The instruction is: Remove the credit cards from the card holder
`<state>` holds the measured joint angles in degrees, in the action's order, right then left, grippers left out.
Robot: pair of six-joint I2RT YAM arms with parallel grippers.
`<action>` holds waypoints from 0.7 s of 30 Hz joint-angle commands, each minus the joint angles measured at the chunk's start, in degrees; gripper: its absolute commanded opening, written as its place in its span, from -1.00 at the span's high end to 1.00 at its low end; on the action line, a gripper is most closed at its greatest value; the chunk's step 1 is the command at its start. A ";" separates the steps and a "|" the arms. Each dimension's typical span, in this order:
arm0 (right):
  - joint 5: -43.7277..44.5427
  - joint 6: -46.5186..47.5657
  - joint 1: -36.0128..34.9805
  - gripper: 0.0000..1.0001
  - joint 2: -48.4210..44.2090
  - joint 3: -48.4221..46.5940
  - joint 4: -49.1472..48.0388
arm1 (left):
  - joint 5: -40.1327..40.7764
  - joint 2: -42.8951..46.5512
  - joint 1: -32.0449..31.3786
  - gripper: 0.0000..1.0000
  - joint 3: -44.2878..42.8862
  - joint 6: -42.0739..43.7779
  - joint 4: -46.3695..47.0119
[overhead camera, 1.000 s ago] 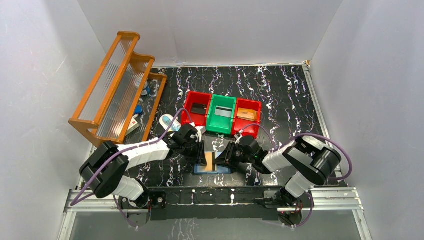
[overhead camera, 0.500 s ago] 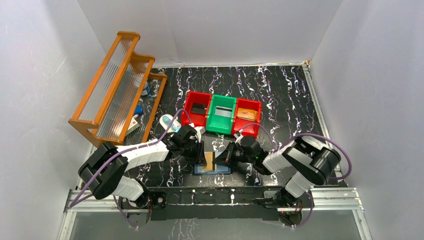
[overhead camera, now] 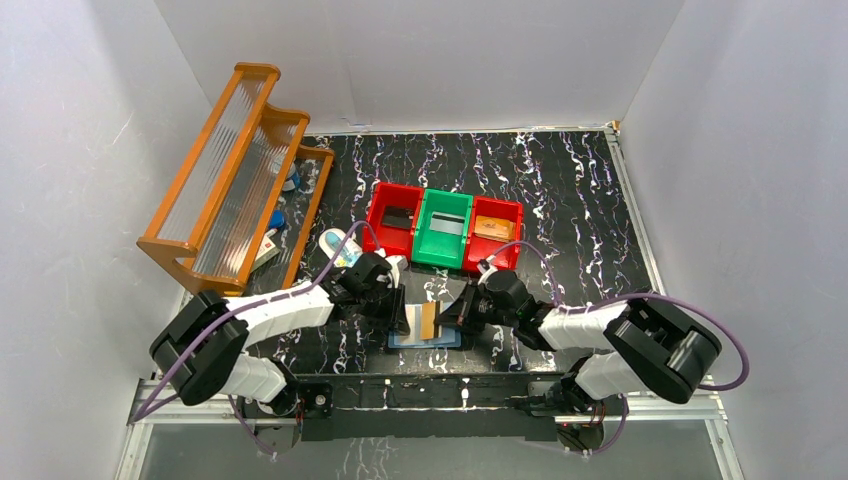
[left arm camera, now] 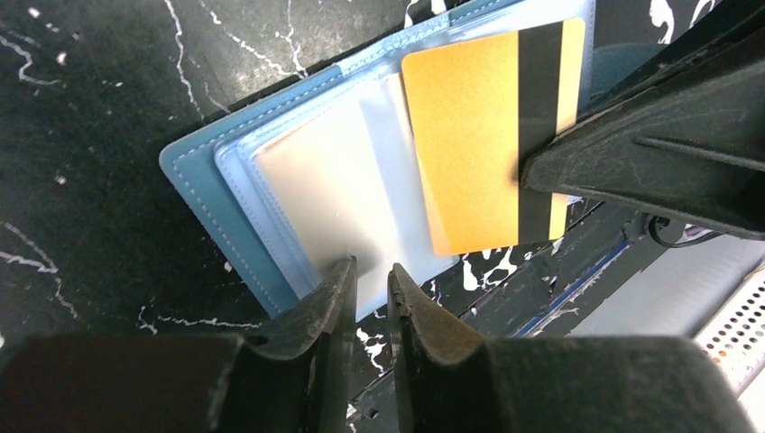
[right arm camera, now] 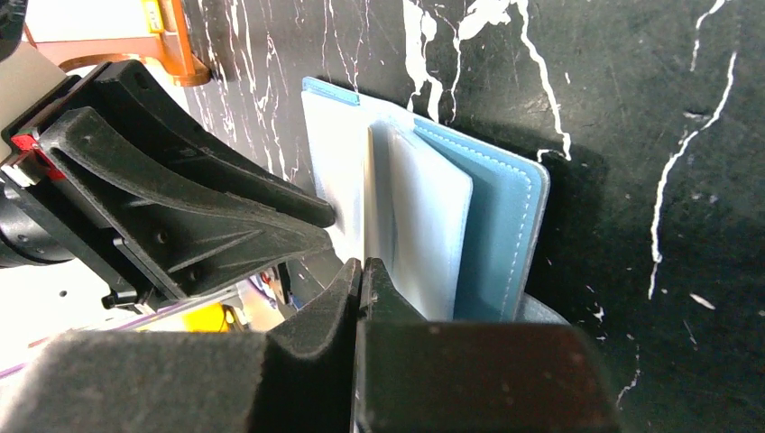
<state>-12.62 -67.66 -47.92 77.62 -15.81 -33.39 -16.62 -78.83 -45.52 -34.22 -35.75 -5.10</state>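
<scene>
Card holder [overhead camera: 425, 341] lies open at lower centre of the top view, just beyond both arm bases. Left gripper [left arm camera: 370, 271] comes in from the left, fingers nearly closed on the clear pocket's edge, pinning it. Right gripper [right arm camera: 363, 269] is clenched on the orange card [left arm camera: 469, 144] at its black-stripe side. Card's long axis runs near-to-far; can't tell how much sits in the sleeve. I'd say pull rightward, away from the left fingers. Right arm low, forearm reaching left. Green bin [overhead camera: 440, 258] just beyond.

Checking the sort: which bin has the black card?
The left red bin: a black card lies in it. The middle green bin holds a pale card, the right red bin a tan-orange card.
</scene>
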 commanded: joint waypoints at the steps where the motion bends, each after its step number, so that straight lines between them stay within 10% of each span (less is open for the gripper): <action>1: 0.55 1.78 -0.12 1.00 -2.69 -0.26 0.67 | 2.27 3.01 -0.19 0.60 0.65 1.00 -5.04; 21: 10.15 11.98 -0.11 1.00 -22.01 -2.39 16.09 | 18.24 18.17 -0.18 0.07 -6.99 5.15 -19.94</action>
<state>-4.78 -59.18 -47.92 58.06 -15.86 -18.94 -5.28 -64.38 -45.56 -37.23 -32.93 -18.76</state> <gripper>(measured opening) 0.063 0.425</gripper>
